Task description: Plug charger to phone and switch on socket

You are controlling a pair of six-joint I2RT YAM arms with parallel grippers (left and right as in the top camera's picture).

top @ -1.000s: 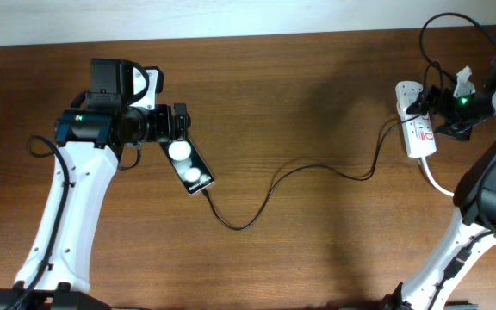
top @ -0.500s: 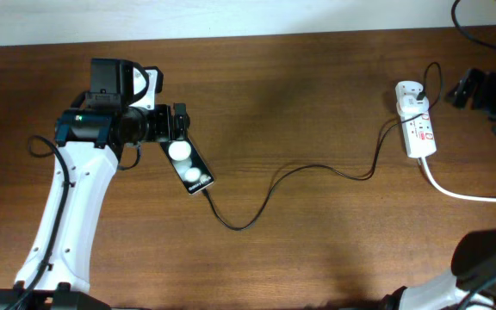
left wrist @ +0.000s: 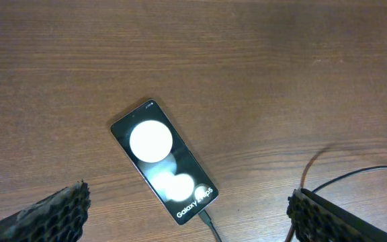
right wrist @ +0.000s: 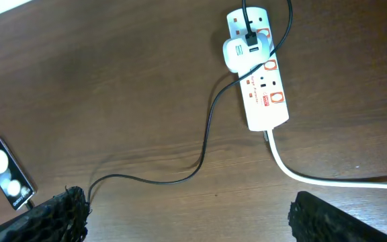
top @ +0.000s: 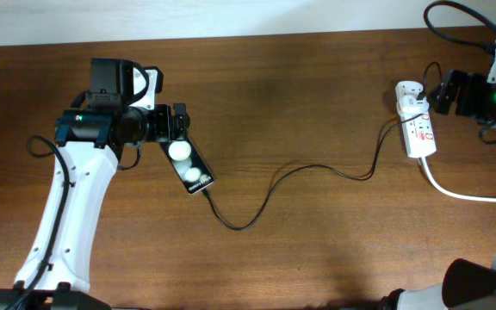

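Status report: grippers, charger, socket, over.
Both open: left gripper above phone, right gripper beside socket. Charger looks plugged into phone; socket on or off, cannot tell. Nothing between right gripper and socket.

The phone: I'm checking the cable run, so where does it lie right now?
In the overhead view the phone lies on the left side, just below the left gripper, with the charger cable meeting its lower end.
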